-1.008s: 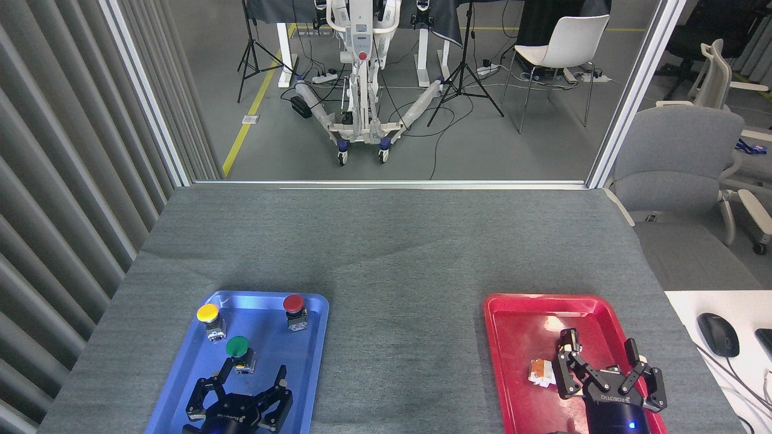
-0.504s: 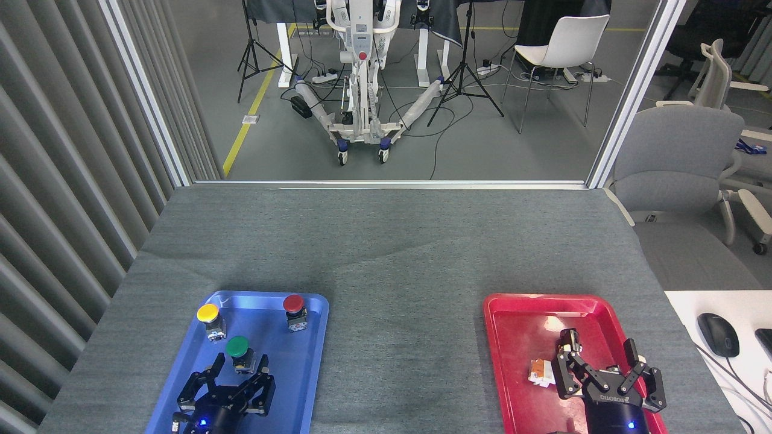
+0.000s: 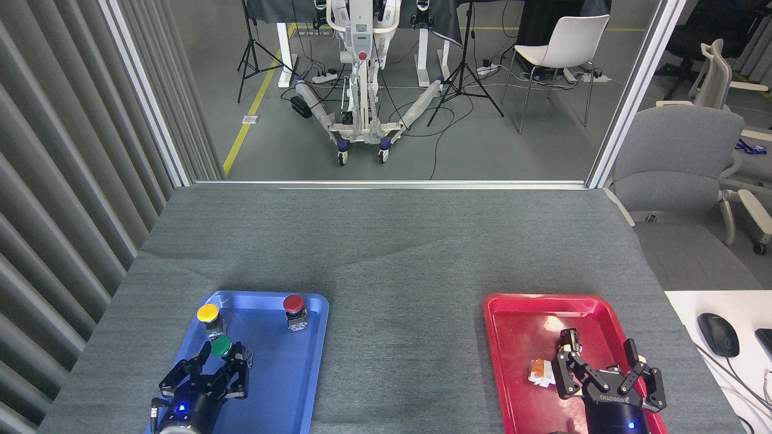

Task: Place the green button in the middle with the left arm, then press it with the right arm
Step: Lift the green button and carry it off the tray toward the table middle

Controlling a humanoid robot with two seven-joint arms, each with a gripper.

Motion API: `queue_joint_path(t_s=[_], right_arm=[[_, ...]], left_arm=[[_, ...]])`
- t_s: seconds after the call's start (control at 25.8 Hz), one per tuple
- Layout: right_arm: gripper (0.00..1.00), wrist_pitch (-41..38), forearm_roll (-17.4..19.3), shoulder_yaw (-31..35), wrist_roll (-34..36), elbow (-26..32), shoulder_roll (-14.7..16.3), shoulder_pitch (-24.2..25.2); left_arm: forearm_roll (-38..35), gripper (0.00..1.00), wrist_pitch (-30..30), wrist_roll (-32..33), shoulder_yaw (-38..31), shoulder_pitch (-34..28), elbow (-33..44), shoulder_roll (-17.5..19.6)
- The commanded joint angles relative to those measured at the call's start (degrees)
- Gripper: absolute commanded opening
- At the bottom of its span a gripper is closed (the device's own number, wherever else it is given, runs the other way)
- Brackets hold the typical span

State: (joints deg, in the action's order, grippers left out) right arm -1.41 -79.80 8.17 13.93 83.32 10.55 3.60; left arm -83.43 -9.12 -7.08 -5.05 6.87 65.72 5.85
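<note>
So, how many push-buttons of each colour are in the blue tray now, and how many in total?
Green button: 1, between the fingers of the left gripper
Yellow button: 1
Red button: 1
Total: 3, all over the blue tray

The table cloth is a flat, felt-like grey with no pattern. On it lie a bright blue tray and a bright red tray. Three buttons stand in the blue one: a green button, a yellow button and a red button, each cap on a grey-black body. Both grippers are black, the left gripper and the right gripper, each with a small blue light lower down. In the red tray lies a small scrap, white and orange as far as can be told.
</note>
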Motion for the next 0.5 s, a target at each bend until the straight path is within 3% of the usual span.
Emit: queue_joint_path(t_s=[0.0,0.12,0.31,0.47], right_arm=[[1.0,0.0,0.0,0.0,0.1,0.0,0.0,0.0],[1.0,0.0,0.0,0.0,0.1,0.0,0.0,0.1],[1.0,0.0,0.0,0.0,0.1,0.0,0.0,0.1],[1.0,0.0,0.0,0.0,0.0,0.0,0.1,0.1]], left_arm=[[-0.1,0.55,-0.9,0.0,0.0,0.2,-0.4,0.2],[-0.2,0.39,-2.5,0.1,0.1,-0.3,-0.2,0.2],[-0.5,0.03,-7.7,0.0,0.2,-0.7,0.0,0.3],[-0.2,0.0,-10.7,-0.1,0.2,-0.9,3.2,0.2]])
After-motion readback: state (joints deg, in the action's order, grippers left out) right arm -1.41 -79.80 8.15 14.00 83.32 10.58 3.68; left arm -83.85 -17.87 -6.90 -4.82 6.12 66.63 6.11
